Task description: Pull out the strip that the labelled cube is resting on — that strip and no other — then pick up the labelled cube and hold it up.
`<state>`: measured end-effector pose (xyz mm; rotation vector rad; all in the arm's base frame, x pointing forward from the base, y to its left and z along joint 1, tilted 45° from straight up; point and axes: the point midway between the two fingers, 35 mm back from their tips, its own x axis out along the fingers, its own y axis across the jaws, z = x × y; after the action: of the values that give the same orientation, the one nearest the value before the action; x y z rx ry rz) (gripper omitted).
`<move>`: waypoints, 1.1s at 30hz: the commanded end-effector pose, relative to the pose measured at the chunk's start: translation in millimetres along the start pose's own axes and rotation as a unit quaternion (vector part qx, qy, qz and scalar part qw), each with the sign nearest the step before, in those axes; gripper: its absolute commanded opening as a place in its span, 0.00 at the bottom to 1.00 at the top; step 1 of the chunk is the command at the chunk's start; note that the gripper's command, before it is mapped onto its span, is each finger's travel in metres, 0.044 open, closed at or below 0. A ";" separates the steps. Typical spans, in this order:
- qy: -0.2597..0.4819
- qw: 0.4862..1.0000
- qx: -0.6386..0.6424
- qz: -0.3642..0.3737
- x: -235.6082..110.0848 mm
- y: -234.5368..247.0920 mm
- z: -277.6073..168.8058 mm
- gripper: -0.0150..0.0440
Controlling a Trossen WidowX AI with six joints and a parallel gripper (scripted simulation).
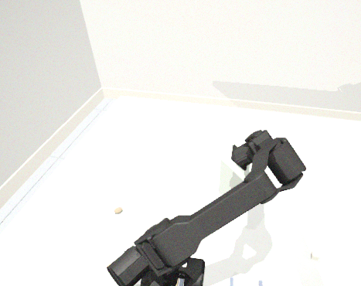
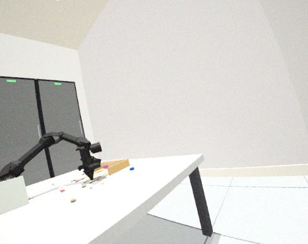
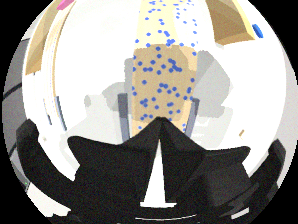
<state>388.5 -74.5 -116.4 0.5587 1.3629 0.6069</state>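
Observation:
A pale yellow strip with blue dots runs up the middle of the wrist view; part of it lies in shadow. Grey-blue bars stand along both sides of its near end. My gripper is shut with nothing seen between its tips. It points down over the near part of the strip; whether the tips touch it I cannot tell. Another strip shows edge-on at the left of the wrist view. I cannot make out a labelled cube in any view. The fingertips are out of sight in the top view.
Wooden walls stand at the upper left and upper right. A pink piece and a blue piece are near them. A pale upright panel, a red piece and a tan pebble stand nearer the table's front.

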 end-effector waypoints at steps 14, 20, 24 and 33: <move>0.011 1.000 0.003 0.002 5.9 -0.1 -32.8 0.25; 0.011 1.000 0.003 0.002 6.1 -0.4 -42.0 0.25; 0.011 1.000 0.003 0.002 6.2 -0.6 -47.9 0.25; 0.011 1.000 0.004 0.002 6.1 -1.1 -61.1 0.25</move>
<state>341.3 -75.7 -123.9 0.5575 1.3583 0.6047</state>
